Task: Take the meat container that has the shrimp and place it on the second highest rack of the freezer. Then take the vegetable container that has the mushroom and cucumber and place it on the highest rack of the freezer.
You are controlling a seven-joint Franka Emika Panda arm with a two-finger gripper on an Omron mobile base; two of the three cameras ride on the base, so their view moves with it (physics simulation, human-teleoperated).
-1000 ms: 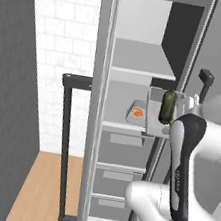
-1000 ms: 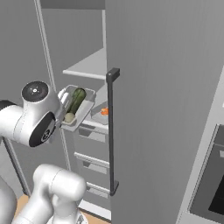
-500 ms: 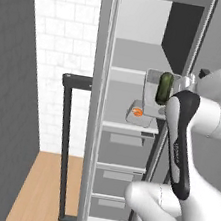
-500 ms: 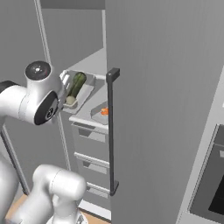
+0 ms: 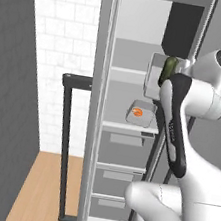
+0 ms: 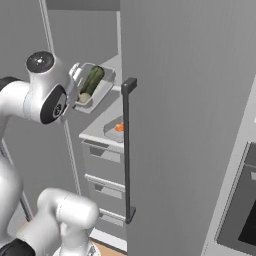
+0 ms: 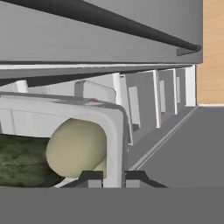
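— What has the gripper [image 7: 109,175] got?
— Its fingers pinch the vegetable container's [image 6: 95,92] rim; cucumber [image 6: 91,80] and mushroom [image 7: 76,148] inside, raised level with the freezer's [image 5: 128,135] highest rack [image 5: 130,75].
— The shrimp [image 5: 138,112]?
— In its tray on the rack below.

The vegetable container [image 6: 95,91] with dark cucumber [image 6: 92,80] and beige mushroom [image 7: 77,148] hangs tilted above the shrimp [image 5: 138,112] container [image 5: 141,113] on the freezer [image 6: 185,125] rack.

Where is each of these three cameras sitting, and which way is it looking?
Left base view: behind-left of the arm, facing the open freezer; white arm at right.
Right base view: behind-right, facing the freezer door; arm at left.
Hand view: on the hand, along the gripper clamped on the vegetable container rim.
Base views share the cucumber and shrimp.
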